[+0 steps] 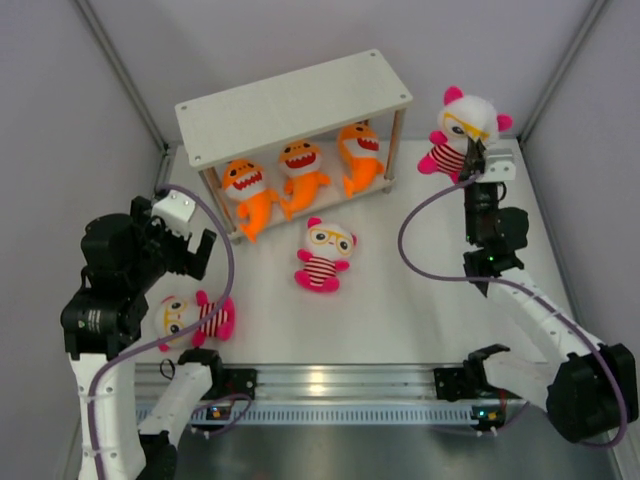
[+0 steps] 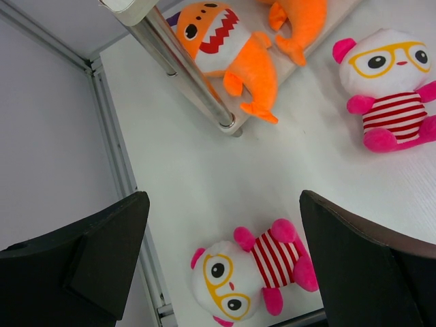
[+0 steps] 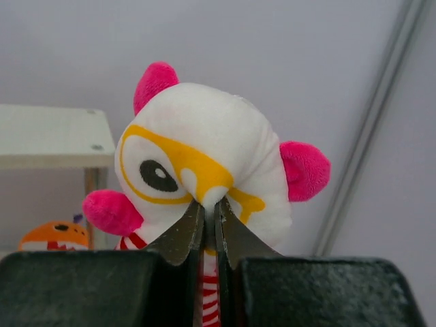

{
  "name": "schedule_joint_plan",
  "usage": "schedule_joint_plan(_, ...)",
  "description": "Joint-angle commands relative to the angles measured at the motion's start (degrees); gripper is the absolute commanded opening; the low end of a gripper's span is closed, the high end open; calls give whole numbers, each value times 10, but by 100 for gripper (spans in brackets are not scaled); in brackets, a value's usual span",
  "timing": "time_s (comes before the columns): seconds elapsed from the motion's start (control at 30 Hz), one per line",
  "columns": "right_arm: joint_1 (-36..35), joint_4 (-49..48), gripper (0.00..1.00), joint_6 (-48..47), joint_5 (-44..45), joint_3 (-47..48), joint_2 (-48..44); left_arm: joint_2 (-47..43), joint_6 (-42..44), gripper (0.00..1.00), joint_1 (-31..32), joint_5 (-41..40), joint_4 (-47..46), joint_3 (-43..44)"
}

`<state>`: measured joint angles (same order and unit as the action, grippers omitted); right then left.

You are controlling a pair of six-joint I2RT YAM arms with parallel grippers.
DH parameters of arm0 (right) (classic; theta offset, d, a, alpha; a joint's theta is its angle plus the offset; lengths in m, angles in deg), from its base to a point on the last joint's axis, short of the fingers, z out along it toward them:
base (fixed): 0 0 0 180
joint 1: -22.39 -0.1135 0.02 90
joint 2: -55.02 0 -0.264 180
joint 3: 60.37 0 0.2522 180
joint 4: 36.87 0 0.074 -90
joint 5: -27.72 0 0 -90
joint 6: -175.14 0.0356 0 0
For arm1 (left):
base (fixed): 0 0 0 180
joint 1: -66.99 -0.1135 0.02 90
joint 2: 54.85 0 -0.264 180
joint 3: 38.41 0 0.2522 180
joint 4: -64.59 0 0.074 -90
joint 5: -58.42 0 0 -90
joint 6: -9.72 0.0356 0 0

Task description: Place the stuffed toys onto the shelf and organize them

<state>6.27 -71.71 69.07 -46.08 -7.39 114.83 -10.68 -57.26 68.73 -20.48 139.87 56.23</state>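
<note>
top external: high above near edge, down on whole worktop | left wrist: close, down past left tool onto near doll, shelf post | right wrist: level, tight on held doll | shared: shelf

Behind the right jaws stands a plain pale grey wall, with a metal frame strut slanting up to their right. Beneath the left jaws lies a white tabletop, meeting a grey side wall on their left. The light seems even, perhaps from overhead.
</note>
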Motion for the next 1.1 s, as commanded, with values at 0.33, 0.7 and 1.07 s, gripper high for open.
schedule_joint_plan(0.33, -52, -267, 0, -75, -388, 405, 287, 27, -8, 99, 1, -5, -13, 11)
schedule_joint_plan(0.7, -56, -215, 0, 17, -465, 653, 507, 62, -12, 99, 1, -14, -14, 26)
schedule_joint_plan(1.07, -57, -222, 0, 29, -487, 622, 566, 71, -19, 99, 1, -10, -13, 27)
